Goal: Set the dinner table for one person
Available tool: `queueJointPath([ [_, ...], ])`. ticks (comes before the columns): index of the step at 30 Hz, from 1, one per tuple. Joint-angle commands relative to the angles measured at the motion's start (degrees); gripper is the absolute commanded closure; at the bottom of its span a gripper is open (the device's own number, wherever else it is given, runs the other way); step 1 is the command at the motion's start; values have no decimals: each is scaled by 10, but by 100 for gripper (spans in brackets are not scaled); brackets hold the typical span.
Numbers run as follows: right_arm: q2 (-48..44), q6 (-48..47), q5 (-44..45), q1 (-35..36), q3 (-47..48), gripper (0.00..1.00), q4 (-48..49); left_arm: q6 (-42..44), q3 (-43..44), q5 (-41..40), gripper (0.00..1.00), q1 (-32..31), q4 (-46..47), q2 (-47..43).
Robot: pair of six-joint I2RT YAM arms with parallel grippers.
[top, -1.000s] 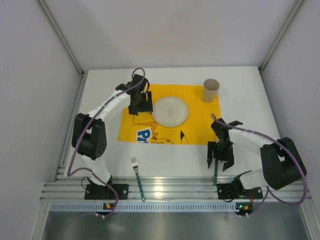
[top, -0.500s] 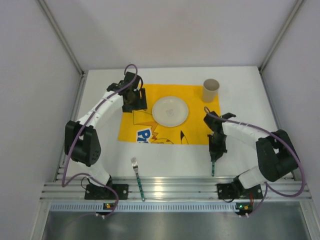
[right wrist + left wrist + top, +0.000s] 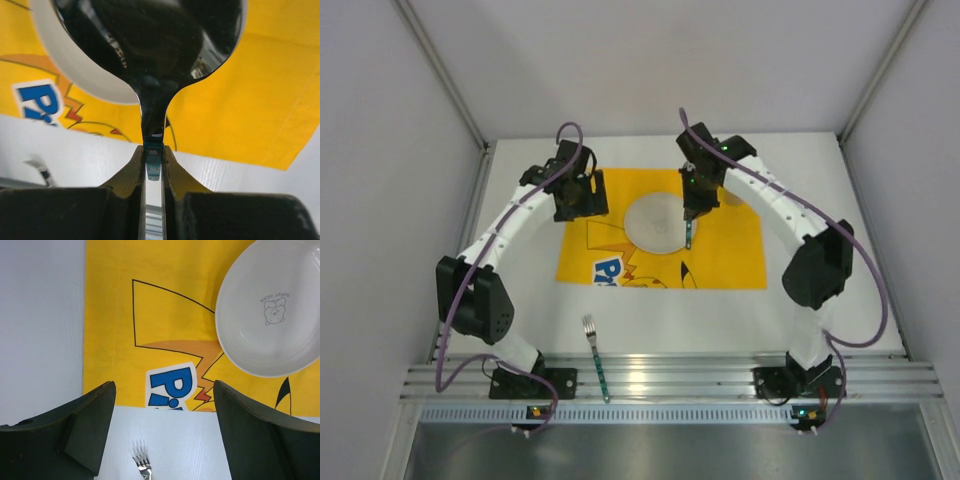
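Though slim overhead, spoon [image 3: 150,50] broad up close

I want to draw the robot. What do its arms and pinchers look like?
Both the left arm and right arm have white tube sections joined by chunky black joints, with a thin purple cable looping along each. The left gripper and right gripper have two dark, wedge-shaped fingers each.

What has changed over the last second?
The right gripper, shut on the spoon, carried it from the near right of the table away from the bases, to above the right side of the plate. The open left gripper drifted slightly left. Plate, fork and placemat stayed put.
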Motion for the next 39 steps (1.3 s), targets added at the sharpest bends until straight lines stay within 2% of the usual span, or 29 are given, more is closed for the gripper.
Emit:
queueJointPath([
  [1,82,-38,62,-8,24,100,-61,-1,8,-8,15,6,-20,-41],
  [3,110,-49,79,-23,7,100,-57,-5,-15,0,12,6,-16,-63],
  [8,119,-69,78,-70,-40,100,-16,-19,-85,7,12,6,-6,-121],
  [17,172,-120,90,-98,-26,100,21,-51,-160,35,14,6,-3,-174],
  [18,178,-123,84,-99,-24,97,25,-54,-167,43,15,5,-2,-178],
  [19,185,-124,77,-99,-18,89,27,-61,-175,45,15,4,-4,-182],
  [20,196,-127,70,-99,-15,74,31,-63,-193,47,15,4,-5,-193],
  [22,202,-127,63,-99,-13,63,32,-75,-210,50,16,0,-10,-204],
  [23,201,-126,58,-99,-14,49,36,-77,-227,50,16,-3,-15,-216],
  [27,170,-118,52,-96,-39,32,49,-102,-269,52,16,-20,-32,-242],
  [33,74,-100,30,-74,-69,23,47,-154,-332,47,18,-78,-65,-238],
  [39,-42,-81,17,-42,-96,18,23,-198,-343,21,20,-154,-105,-222],
])
